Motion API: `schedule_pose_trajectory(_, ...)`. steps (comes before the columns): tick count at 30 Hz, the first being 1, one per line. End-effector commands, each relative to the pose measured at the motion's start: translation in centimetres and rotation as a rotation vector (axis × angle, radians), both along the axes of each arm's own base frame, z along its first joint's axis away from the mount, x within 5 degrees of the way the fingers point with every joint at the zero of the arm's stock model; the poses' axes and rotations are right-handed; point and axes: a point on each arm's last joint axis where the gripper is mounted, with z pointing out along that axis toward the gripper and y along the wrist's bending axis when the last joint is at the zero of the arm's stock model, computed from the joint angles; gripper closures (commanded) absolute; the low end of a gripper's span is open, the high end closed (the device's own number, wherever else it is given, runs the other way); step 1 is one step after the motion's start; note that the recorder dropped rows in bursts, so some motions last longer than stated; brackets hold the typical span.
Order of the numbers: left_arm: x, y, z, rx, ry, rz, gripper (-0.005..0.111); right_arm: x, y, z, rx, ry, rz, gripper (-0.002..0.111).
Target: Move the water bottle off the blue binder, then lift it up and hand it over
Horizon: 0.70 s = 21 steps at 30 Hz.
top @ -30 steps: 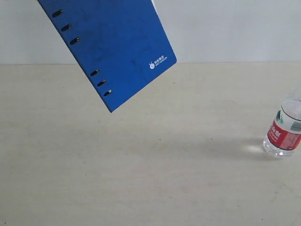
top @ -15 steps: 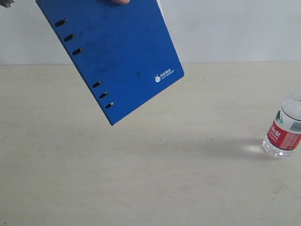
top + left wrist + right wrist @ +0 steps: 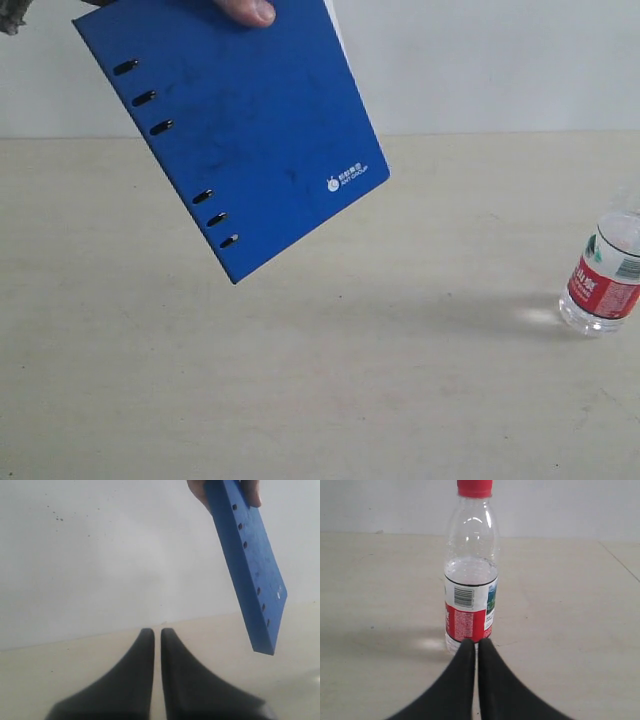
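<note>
At about 11 o'clock in the exterior view, I see one blue binder (image 3: 250,140) held up in the air, clear of the bench (image 3: 300,400) and tilted so that its lowest corner points toward 6 o'clock. One person's hand (image 3: 245,10) grips its upper edge; from that camera only a thumb shows. I count six oval slots (image 3: 162,127) along the spine edge, in two groups of three, and one small white logo (image 3: 343,180) near the corner at 3 o'clock.

One water bottle (image 3: 603,285) stands upright on the bench at the 3 o'clock edge of that view, well apart from the binder and partly cut off by the frame. It has one red and white label and, as the right wrist camera shows, one red cap (image 3: 474,487).

I have two claws. The left claw (image 3: 153,630) is closed, its two dark fingers nearly together with nothing between them, and the binder hangs ahead of it. The right claw (image 3: 471,641) is closed on nothing too, its tips held up above the bench in front of the bottle; they do not touch it.
</note>
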Motion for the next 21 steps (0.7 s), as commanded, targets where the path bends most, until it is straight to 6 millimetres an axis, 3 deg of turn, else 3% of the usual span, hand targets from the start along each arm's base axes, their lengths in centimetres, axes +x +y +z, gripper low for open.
schedule_pose_trajectory(1, 0.01, 0.01, -0.09, -0.013, 0.006, 0.001, 0.102, -0.02, -0.04, 0.09, -0.021, -0.009, 0.0, 0.108)
schedule_pose_trajectory(17, 0.01, 0.01, -0.09, -0.013, 0.006, 0.001, 0.102, -0.01, -0.01, 0.11, -0.014, -0.012, 0.001, 0.108)
schedule_pose_trajectory(21, 0.24, 0.48, -0.14, 0.013, 0.0, 0.095, 0.102, -0.01, -0.01, 0.11, -0.014, -0.012, 0.001, 0.108)
